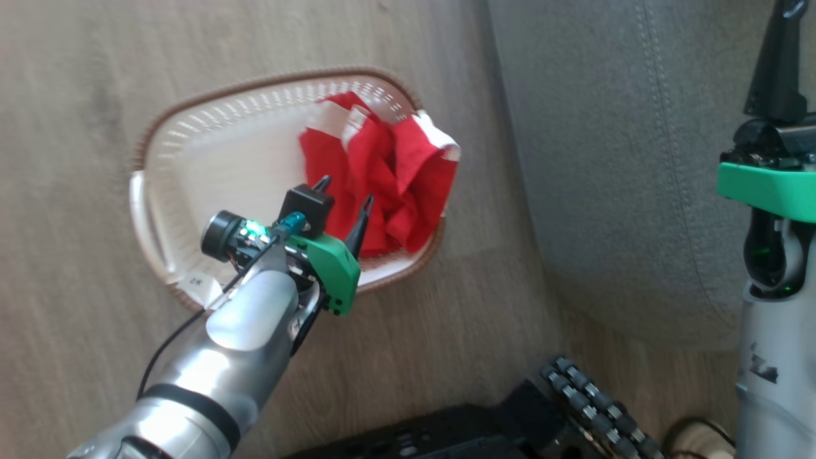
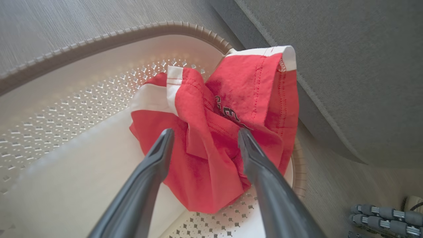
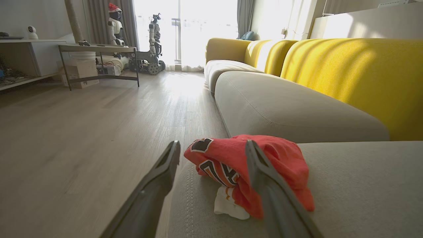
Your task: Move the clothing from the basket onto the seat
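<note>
The left arm (image 1: 242,331) reaches from the lower left of the head view up over the basket (image 1: 210,121), which stands on the wooden floor (image 1: 76,191) beside the grey sofa (image 1: 605,159). A crumpled red garment (image 1: 389,178) with white trim lies at the basket's right end, one edge draped over the rim. The left fingers (image 2: 155,162) stand wide apart on either side of that cloth, gripping nothing; whether the tips touch it I cannot tell. The right fingers (image 3: 264,178), also spread and empty, point along the sofa seat. There a second red garment (image 3: 281,158) with black-and-white lettering lies bunched near the seat's edge.
</note>
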`<state>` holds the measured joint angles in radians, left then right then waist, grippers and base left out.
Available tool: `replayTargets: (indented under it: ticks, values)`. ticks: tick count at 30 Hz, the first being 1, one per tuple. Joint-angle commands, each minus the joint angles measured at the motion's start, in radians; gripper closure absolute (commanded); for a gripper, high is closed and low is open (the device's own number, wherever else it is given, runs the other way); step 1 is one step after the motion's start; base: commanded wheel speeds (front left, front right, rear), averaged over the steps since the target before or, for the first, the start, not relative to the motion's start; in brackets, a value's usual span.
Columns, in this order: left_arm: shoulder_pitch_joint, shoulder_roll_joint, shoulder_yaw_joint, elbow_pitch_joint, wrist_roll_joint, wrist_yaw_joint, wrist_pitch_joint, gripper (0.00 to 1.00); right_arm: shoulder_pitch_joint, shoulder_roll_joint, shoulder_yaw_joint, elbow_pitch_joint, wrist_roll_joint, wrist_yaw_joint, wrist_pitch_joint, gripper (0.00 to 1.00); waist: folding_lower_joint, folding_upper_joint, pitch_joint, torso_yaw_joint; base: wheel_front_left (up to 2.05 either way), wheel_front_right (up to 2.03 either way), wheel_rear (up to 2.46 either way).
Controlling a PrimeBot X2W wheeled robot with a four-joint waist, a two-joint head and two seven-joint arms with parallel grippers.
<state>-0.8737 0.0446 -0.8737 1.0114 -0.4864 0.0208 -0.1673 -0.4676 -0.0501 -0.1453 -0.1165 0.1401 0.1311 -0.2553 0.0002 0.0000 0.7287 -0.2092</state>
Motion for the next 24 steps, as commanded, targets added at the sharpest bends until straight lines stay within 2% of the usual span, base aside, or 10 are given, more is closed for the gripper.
replayTargets:
  ticks: [1,4,18,19,20,21,24]
  values:
    - [-0.001,0.006,0.001,-0.002,-0.008,0.006,-0.001,0.0,0.0,0.0,0.024,-0.041,0.008,0.0,-0.006,0.0,-0.0002,0.0,0.044,-0.042,0.0,0.0,0.0]
    - [-0.024,0.006,0.002,0.03,-0.045,0.011,-0.003,0.0,-0.015,0.0,0.043,-0.051,0.02,0.0,-0.006,0.0,-0.0002,0.0,0.069,-0.064,0.0,0.0,0.0]
    - [-0.15,0.006,-0.031,0.193,-0.093,0.041,-0.01,0.0,-0.038,0.0,0.089,-0.117,0.04,0.0,-0.006,0.0,-0.0002,0.0,0.158,-0.137,0.0,0.0,0.0]
    - [-0.155,0.006,-0.033,0.199,-0.095,0.04,-0.011,0.25,-0.038,0.0,0.089,-0.12,0.04,0.0,-0.006,0.0,-0.0002,0.0,0.16,-0.139,0.0,0.0,0.0]
    - [-0.159,0.006,-0.033,0.203,-0.099,0.04,-0.013,0.67,-0.037,0.0,0.089,-0.123,0.039,0.0,-0.006,0.0,-0.0002,0.0,0.162,-0.139,0.0,0.0,0.0]
    - [-0.162,0.006,-0.033,0.206,-0.103,0.039,-0.017,1.0,-0.036,0.0,0.088,-0.124,0.039,0.0,-0.006,0.0,-0.0002,0.0,0.163,-0.139,0.0,0.0,0.0]
    - [-0.163,0.006,-0.038,0.207,-0.113,0.031,-0.032,1.0,-0.032,0.0,0.084,-0.119,0.037,0.0,-0.006,0.0,-0.0002,0.0,0.155,-0.131,0.0,0.0,0.0]
